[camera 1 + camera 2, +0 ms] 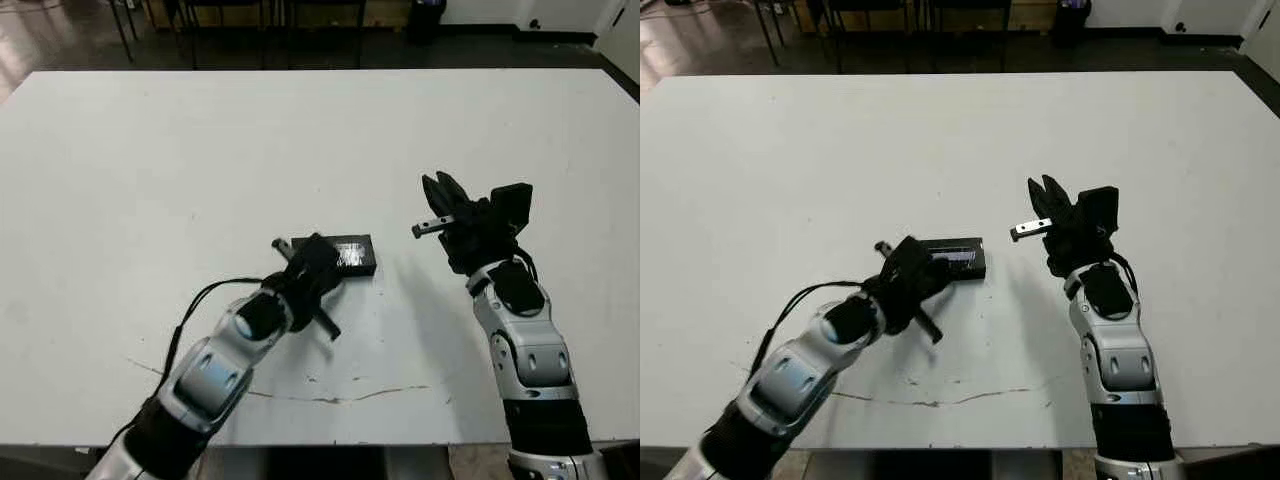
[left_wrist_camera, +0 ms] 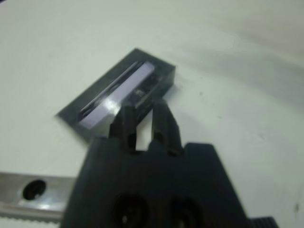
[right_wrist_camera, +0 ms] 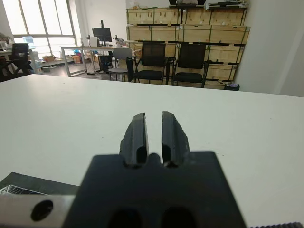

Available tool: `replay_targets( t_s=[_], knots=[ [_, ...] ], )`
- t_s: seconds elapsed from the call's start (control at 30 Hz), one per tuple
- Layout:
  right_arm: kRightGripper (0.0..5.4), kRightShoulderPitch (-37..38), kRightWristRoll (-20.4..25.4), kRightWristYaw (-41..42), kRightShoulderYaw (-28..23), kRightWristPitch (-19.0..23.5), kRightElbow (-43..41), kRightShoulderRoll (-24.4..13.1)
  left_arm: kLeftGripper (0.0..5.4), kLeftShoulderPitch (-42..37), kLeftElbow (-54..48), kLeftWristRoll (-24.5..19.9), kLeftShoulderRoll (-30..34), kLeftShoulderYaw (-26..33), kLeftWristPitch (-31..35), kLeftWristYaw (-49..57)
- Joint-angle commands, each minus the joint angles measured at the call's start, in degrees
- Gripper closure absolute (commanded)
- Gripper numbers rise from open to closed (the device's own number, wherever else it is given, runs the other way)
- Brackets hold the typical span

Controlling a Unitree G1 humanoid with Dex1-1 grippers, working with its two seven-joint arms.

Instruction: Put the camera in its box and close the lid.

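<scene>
One box (image 1: 345,254) lies flat on the white table (image 1: 150,160), near its middle and toward the front edge. In the head views it reads as a single closed black block with a glossy strip on its upper face; the left wrist view shows a pale grey-blue strip (image 2: 116,97) along that face. Whether the camera is inside cannot be told.

The left gripper (image 1: 315,255) sits at the box's near-left end, its fingers (image 2: 164,124) drawn close with only a narrow gap, their tips at the box's edge; whether they touch it cannot be told. The left arm reaches forward and inward from the front-left, forearm low over the table.

The right gripper (image 1: 447,190) is raised above the table, well apart from the box on its right side, fingers (image 3: 139,133) nearly together and holding nothing. The right forearm reaches forward nearly level from the front edge.

Count: one box, two grippers.
</scene>
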Motion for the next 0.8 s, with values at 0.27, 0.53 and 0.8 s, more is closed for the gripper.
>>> replay_targets(
  t_s=[0.27,0.53,0.8],
  knots=[
    [5.40,-0.8,-0.2,-0.1,-0.4,-0.6,2.2,-0.1,5.38,-0.8,-1.6,-3.4,-3.5,21.9,-25.2,11.1],
    [5.40,-0.7,0.0,0.2,-0.5,-1.5,2.8,-0.2,5.38,-3.8,6.9,-4.9,-6.7,28.8,-30.9,19.8],
    [5.40,-0.5,-0.2,-0.8,-0.6,-0.5,1.9,0.2,5.38,-4.7,15.7,-5.0,-8.0,30.8,-32.0,24.0]
  ],
)
